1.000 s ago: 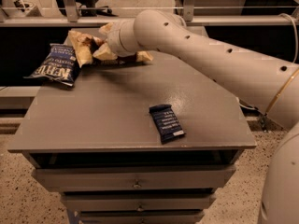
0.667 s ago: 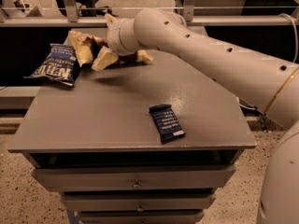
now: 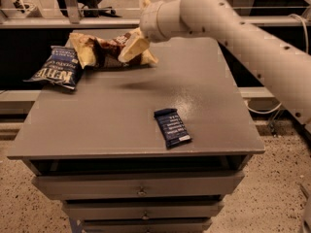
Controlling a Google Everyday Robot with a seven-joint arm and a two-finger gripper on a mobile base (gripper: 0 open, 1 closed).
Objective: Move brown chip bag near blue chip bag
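Note:
The brown chip bag (image 3: 99,51), crinkly tan and dark brown with cream ends, lies at the back left of the grey table (image 3: 121,110). Its left end almost touches the blue chip bag (image 3: 56,68), which is navy with white lettering and lies at the table's left edge. My gripper (image 3: 133,46) hangs just above the brown bag's right end, on the cream arm (image 3: 233,28) that reaches in from the right. It looks open and holds nothing.
A small flat dark blue bar wrapper (image 3: 172,127) lies near the table's front right. Drawers (image 3: 141,183) sit under the tabletop. A railing and a shelf run behind the table. The floor is speckled.
My gripper has risen and moved right, off the brown bag. The brown bag stays lying next to the blue bag.

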